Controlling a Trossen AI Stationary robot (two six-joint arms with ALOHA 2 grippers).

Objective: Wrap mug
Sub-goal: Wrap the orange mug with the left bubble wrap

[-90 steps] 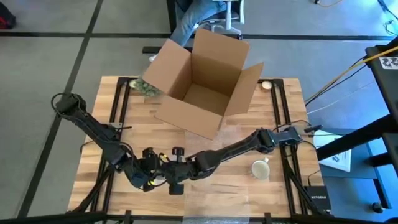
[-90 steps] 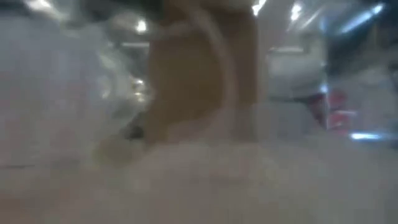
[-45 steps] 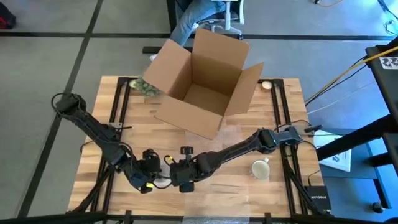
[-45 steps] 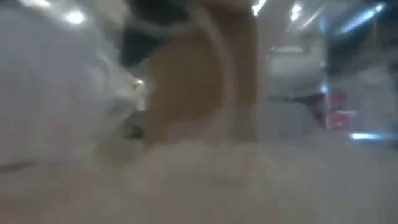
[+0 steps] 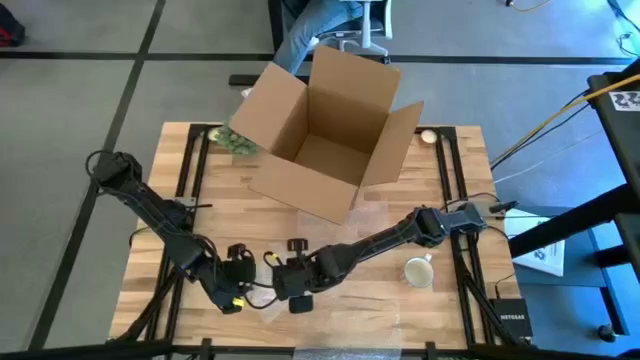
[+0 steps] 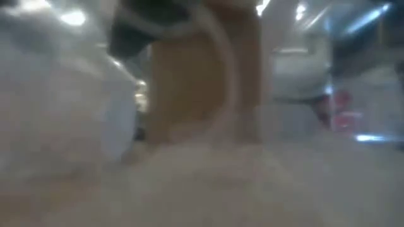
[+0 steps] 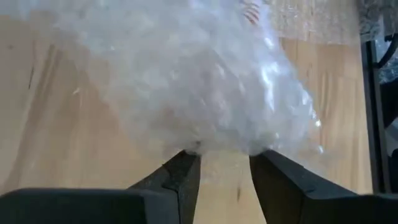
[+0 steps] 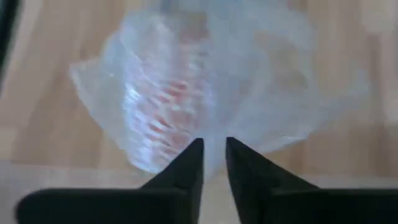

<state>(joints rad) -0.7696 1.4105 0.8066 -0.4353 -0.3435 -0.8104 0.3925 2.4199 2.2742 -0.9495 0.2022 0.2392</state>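
Both jaws are parted at the bubble wrap point(image 7: 186, 81); when they pinch it, keep left gripper point(image 7: 224, 163) and right gripper point(image 8: 213, 152) tension even toward the mug point(image 5: 417, 270).

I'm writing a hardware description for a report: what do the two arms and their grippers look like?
Both are slim black jointed arms. The left gripper and right gripper each end in two flat, tapered dark fingers. Thin dark cables trail along the arms, and a small yellow marking shows near the left wrist.

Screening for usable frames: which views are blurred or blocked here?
Low view: fully out of focus, nothing readable. Left wrist view: bubble wrap fills it, soft and glary. Right wrist view: wrap blurred past the fingers. High view: clear; mug visible.
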